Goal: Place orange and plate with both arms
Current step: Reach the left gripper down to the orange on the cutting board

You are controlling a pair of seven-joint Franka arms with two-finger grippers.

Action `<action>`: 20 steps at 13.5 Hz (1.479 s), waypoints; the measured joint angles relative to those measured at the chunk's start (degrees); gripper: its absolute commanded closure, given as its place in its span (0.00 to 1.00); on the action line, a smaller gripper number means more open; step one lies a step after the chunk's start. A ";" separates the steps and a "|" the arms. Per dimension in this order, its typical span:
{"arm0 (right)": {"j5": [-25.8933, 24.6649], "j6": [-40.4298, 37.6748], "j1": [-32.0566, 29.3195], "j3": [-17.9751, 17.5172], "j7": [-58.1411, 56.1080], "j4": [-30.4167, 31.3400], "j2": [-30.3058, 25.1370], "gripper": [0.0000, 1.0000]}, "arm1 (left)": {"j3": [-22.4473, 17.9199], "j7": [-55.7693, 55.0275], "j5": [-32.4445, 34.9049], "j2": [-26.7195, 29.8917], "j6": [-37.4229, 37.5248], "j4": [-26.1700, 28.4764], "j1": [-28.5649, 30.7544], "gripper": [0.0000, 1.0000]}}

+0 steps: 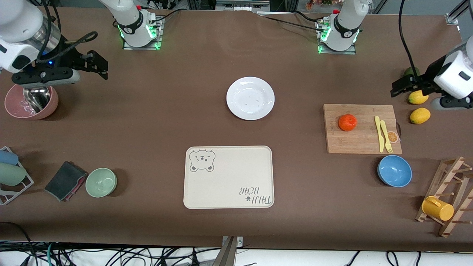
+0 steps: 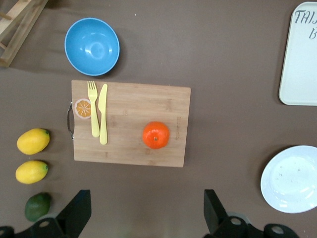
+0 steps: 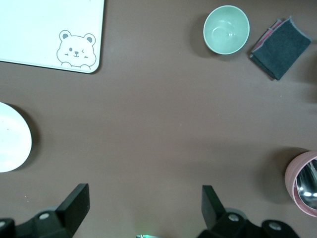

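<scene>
Orange (image 1: 347, 122) dimple-up on cutting board (image 1: 360, 142), plate (image 1: 250, 98) flat; both end effectors wide open, empty.

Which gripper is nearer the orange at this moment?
Left. The left gripper hangs open near the lemons, just off the cutting board holding the orange. The right gripper waits open by the pink bowl.

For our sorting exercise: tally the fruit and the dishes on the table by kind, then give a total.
Orange: 1
Lemons: 2
Green fruit: 1
Plate: 1
Bowls, blue, green, pink: 3
Tray: 1
Total: 9
</scene>
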State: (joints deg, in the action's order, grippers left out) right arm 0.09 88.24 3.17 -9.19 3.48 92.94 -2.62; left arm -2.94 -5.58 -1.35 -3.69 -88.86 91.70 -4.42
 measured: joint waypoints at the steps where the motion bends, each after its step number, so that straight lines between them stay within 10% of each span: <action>1: 0.04 -0.20 0.00 -0.05 0.00 -0.16 -0.34 0.00 | 0.00 0.00 0.00 -0.15 -2.44 2.06 0.04 0.00; 20: -1.99 -0.80 -0.68 1.47 0.00 -0.66 -0.53 0.00 | 0.61 0.09 -1.54 -11.87 -42.40 31.19 1.83 0.00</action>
State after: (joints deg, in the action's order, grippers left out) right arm -1.91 87.44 2.50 -7.72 3.47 92.28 -3.15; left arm -2.33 -5.49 -2.89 -15.55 -131.26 122.89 -2.59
